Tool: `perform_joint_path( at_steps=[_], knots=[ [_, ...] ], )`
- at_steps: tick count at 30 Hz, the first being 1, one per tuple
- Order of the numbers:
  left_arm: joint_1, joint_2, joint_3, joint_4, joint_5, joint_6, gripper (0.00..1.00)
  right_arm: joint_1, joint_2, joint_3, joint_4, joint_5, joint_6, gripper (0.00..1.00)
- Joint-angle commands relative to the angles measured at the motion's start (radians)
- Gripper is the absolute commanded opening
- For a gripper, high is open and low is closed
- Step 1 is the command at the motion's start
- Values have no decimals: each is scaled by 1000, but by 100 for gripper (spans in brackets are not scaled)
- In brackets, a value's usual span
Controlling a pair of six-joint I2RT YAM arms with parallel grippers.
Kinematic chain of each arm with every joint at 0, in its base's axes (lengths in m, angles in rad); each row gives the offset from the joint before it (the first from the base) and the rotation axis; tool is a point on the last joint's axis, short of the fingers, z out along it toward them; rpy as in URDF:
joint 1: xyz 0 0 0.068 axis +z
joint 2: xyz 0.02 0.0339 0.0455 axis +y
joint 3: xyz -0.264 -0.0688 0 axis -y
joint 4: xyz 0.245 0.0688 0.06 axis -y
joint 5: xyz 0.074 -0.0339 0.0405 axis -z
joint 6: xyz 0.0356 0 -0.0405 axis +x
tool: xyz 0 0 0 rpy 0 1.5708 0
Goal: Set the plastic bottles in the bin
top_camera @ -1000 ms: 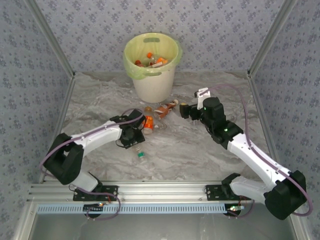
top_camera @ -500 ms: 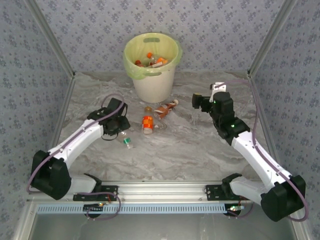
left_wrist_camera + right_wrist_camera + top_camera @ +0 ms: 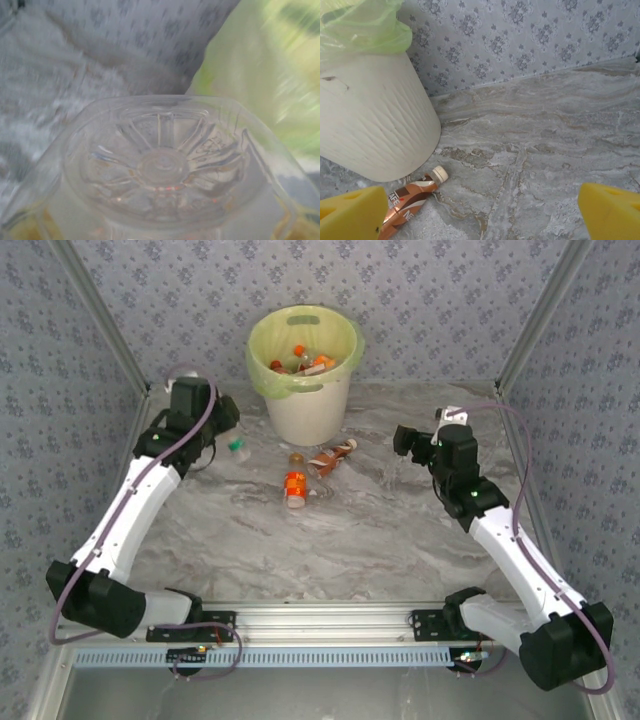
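Left gripper (image 3: pixel 226 438), clamped on a clear bottle (image 3: pixel 238 450), holds it left of the bin (image 3: pixel 305 418), apparently for dropping in; right gripper (image 3: pixel 405 440) hangs, fingers apart, to its right.

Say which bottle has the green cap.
The clear bottle clamped in the left gripper, left of the bin; those on the table show orange or brown.

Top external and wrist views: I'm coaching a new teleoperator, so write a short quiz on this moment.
1. True or false: the round cream-white plastic bin, lined with a yellow-green bag, holds bottles.
2. Which gripper grips the small clear green-capped plastic bottle? A left, B right, C neither.
3. Fill in: the yellow-padded jaws of the right gripper stand ___.
Key: 1 true; 2 A, the left gripper; 3 open.
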Motion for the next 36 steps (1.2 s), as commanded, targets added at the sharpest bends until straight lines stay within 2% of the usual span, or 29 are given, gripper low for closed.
perform_joint_path(
  at_steps=[1,6,9,13,19,22,24,25,27,29,31,33,34,36],
  knots=[
    [4,26,111,170,18,60,39,-2,46,68,-124,20,52,100],
    [4,132,256,273,64,89,40,-1,162,196,-381,204,259,100],
    [4,226,377,272,86,105,40,17,215,248,-441,204,233,100],
    [4,351,528,269,87,128,40,35,222,235,-306,13,-5,100],
    [1,574,854,204,128,154,40,46,218,216,-243,63,-54,100],
    [-2,729,1084,94,132,168,42,42,218,207,-246,81,-10,100],
    [-4,858,1299,-19,141,176,44,34,223,215,-273,104,20,100],
    [-5,917,1393,-75,142,180,45,32,221,216,-278,116,28,100],
    [-10,1039,1603,-196,148,184,56,32,207,202,-268,149,45,100],
    [-11,1100,1700,-265,164,184,67,31,184,182,-248,173,54,100],
    [-14,1098,1691,-291,182,192,83,30,163,171,-250,194,70,100],
    [-16,1067,1645,-294,207,215,96,23,148,160,-226,160,32,100],
    [-16,1048,1626,-292,217,224,99,21,144,158,-225,158,27,100],
    [-18,1005,1587,-295,238,242,99,17,134,152,-217,149,23,100]
  ],
)
